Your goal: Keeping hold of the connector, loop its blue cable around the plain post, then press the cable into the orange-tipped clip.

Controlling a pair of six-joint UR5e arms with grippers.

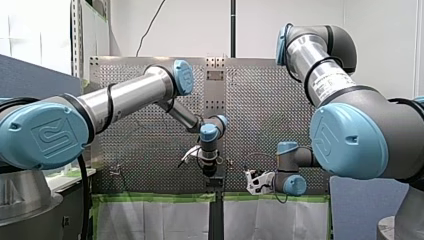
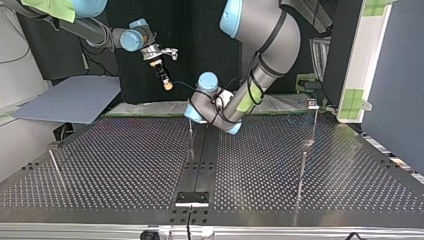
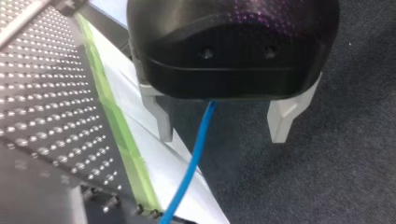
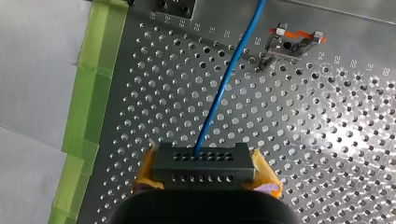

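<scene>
my right claw (image 4: 205, 176) is pinching the black connector (image 4: 203, 163) between its yellow pads (image 4: 148, 170), so the holding part of the task is being met. it is hanging above the perforated tabletop (image 4: 327, 140). the blue cable (image 4: 219, 98) is leaving the connector's face and running straight away from the claw across the holes. it is passing just beside the orange-tipped clip (image 4: 293, 41), on the side nearer the green tape, and is not sitting in the clip.

my left claw (image 3: 222, 135) is spread wide, its pale fingers (image 3: 161, 116) gripping nothing. the cable is coming out from under the claw body and running down between those fingers without touching either one that i can see. in the front view both claws are hanging near the middle of the tabletop's near edge.

the top view is showing several thin posts (image 2: 302, 170) standing on the tabletop, and no cable is showing wrapped round any of them; the cable itself is too faint there to follow. judging from this, the loop round the post is not yet made and the press into the clip is not yet begun, so both main steps are remaining, with only the grip on the connector secured.
</scene>
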